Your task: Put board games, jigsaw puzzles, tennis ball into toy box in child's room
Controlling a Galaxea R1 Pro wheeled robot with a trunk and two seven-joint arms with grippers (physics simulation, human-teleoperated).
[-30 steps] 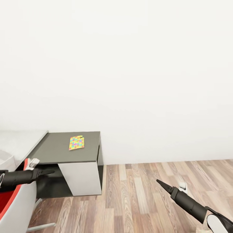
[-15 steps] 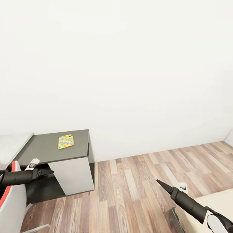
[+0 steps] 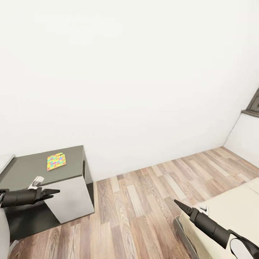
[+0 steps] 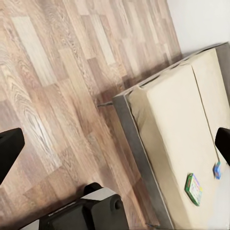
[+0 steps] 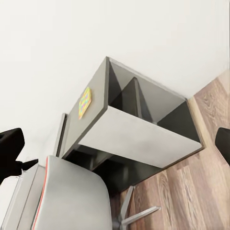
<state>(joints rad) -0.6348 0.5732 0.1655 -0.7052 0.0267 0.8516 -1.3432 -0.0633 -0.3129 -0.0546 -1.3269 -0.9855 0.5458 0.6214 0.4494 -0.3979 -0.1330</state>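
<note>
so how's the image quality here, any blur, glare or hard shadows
Head view: sharp, flat even light, near-featureless white wall, no glare. Left wrist view: bed crisp, the boxes on it tiny. Right wrist view: soft shade inside the side unit, jigsaw puzzle small but clear.

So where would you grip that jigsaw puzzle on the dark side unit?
The jigsaw puzzle lies flat on the dark unit, away from the edges, so there's little to pinch. Probably come from above, jaws spanning its shorter width across two opposite edges, or slide it to the front edge first. Both grippers are far off.
</note>
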